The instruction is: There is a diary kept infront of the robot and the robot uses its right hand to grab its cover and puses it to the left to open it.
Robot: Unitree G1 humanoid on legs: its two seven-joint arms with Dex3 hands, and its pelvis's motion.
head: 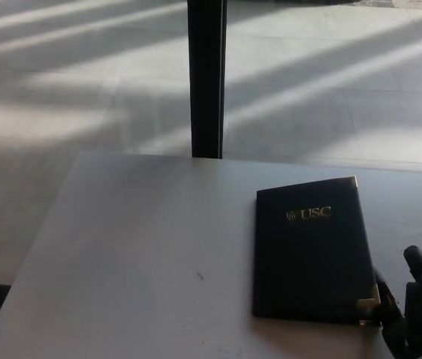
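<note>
- Closed dark USC diary lying flat on grey table.
- Right hand just beside diary's near right corner, fingers apart, seemingly gripping nothing.

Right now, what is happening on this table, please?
A dark diary with gold USC lettering lies closed on the grey table. The robot's right hand is at the diary's near right corner, by the gold corner piece; whether it touches the cover cannot be told. The cover is not yet lifted. The left hand is not in view.
</note>
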